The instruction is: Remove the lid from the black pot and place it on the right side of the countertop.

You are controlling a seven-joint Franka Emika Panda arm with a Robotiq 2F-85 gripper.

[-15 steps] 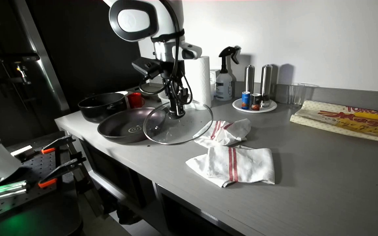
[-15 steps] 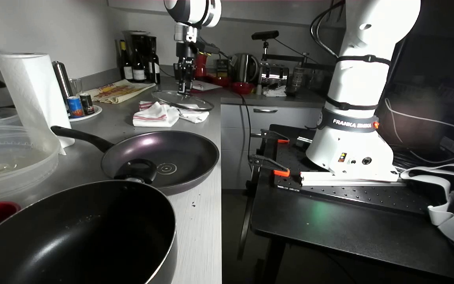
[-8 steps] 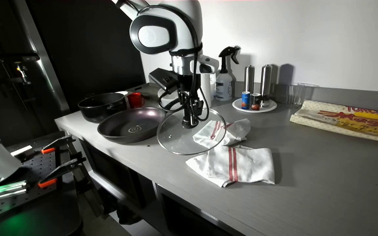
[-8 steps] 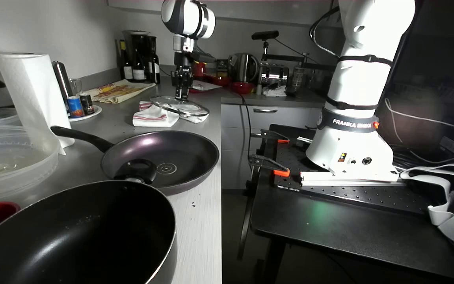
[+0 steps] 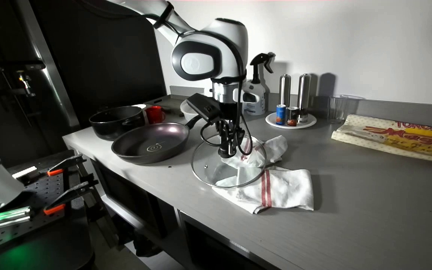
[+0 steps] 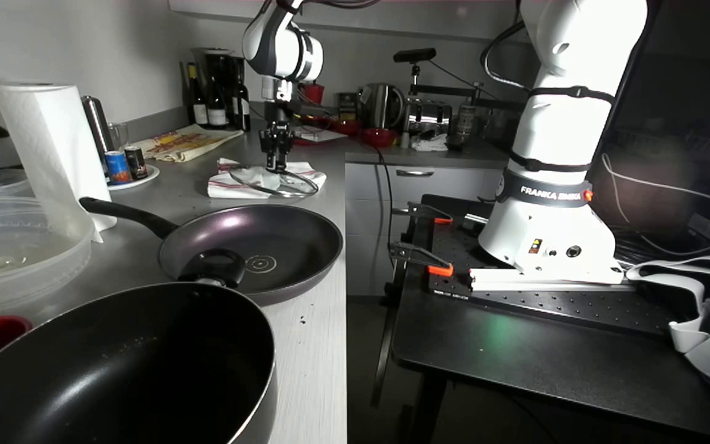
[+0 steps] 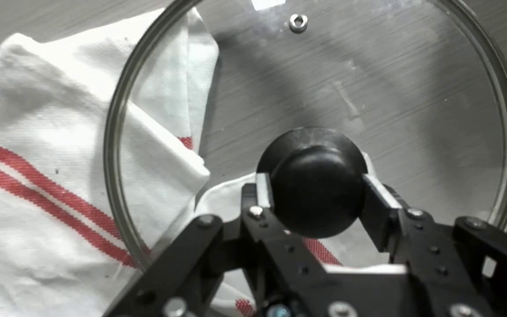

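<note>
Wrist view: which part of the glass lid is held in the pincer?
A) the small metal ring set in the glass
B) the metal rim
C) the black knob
C: the pincer bears on opposite sides of the black knob of the glass lid.

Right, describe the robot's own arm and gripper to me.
The arm is white and rounded, with a dark oval ring, black straps and black cables. A dark band on its white base reads FRANKA EMIKA. The gripper is black, with jointed linkages, silvery screws and pale-edged fingertips.
</note>
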